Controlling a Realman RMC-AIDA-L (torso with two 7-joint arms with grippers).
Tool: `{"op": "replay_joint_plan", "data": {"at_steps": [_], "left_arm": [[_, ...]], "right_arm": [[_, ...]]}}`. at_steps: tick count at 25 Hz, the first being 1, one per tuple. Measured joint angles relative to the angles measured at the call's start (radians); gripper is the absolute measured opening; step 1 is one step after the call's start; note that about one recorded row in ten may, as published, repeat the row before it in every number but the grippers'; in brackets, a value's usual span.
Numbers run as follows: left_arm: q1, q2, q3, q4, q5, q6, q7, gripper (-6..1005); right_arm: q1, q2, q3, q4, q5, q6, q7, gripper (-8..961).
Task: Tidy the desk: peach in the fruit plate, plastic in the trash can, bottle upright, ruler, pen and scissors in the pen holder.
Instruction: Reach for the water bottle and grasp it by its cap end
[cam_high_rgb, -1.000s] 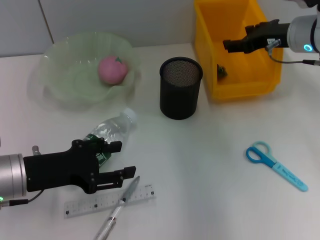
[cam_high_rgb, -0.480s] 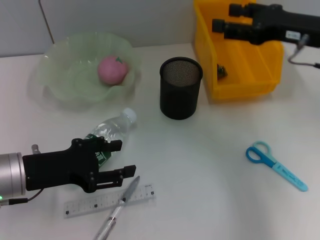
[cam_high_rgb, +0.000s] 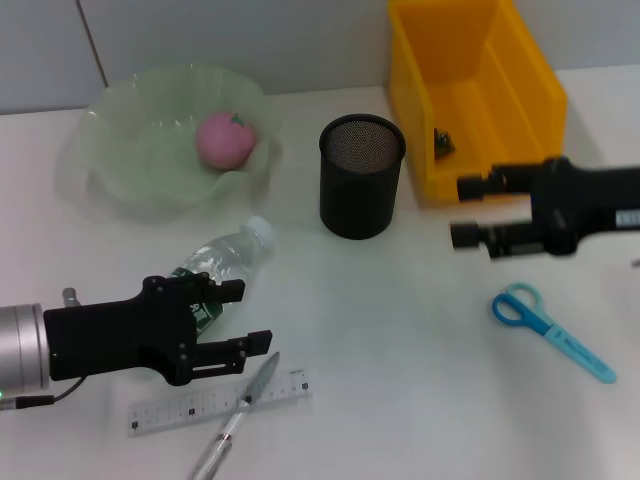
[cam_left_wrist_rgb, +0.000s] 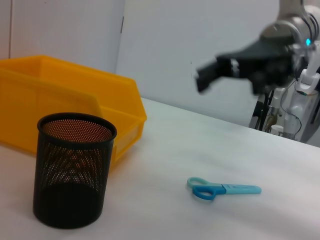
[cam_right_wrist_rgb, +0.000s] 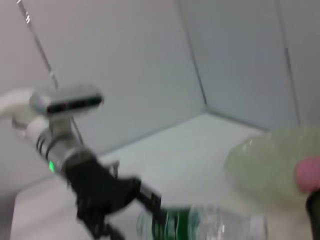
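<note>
Fingers spread and empty, the right gripper (cam_high_rgb: 462, 211) reaches sideways between the trash can (cam_high_rgb: 520, 110) and the scissors (cam_high_rgb: 551, 331). Beside the lying bottle (cam_high_rgb: 222, 262), the left gripper (cam_high_rgb: 250, 318) hovers open above ruler (cam_high_rgb: 200, 403) and pen (cam_high_rgb: 238, 416). No label text is readable.

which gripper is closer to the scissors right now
Right. The right gripper hangs open well above the desk near the scissors, to the right of the trash can. The left gripper sits open across the desk beside the bottle.
</note>
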Motion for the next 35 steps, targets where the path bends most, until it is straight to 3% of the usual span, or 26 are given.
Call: {"op": "replay_joint_plan", "data": {"at_steps": [4, 8, 13, 22, 27, 29, 32, 35], "left_arm": [[-0.001, 0.002, 0.0, 0.0, 0.0, 0.001, -0.003, 725], [-0.001, 0.002, 0.0, 0.0, 0.0, 0.001, -0.003, 725], [0.0, 0.004, -0.009, 0.0, 0.0, 0.003, -0.005, 725], [0.001, 0.005, -0.024, 0.026, 0.002, 0.02, -0.038, 725], [0.0, 0.004, -0.024, 0.157, 0.083, 0.022, -0.208, 725], [-0.004, -0.01, -0.024, 0.32, 0.217, 0.02, -0.403, 725], [-0.008, -0.014, -0.024, 0.354, 0.249, 0.018, -0.447, 725], [-0.071, -0.024, -0.015, 0.483, 0.422, 0.022, -0.694, 725]], "right_arm": [[-0.009, 0.002, 0.001, 0.031, -0.074, -0.006, -0.056, 754], [-0.001, 0.028, 0.0, 0.06, -0.174, 0.013, -0.089, 754], [0.003, 0.045, -0.001, 0.07, -0.199, 0.037, -0.103, 754], [-0.002, 0.052, 0.0, 0.071, -0.202, 0.047, -0.105, 754], [-0.003, 0.052, 0.0, 0.072, -0.203, 0.047, -0.105, 754], [-0.003, 0.051, -0.001, 0.072, -0.203, 0.047, -0.105, 754], [-0.003, 0.049, -0.001, 0.072, -0.203, 0.047, -0.104, 754], [-0.003, 0.047, -0.001, 0.071, -0.203, 0.048, -0.102, 754]]}}
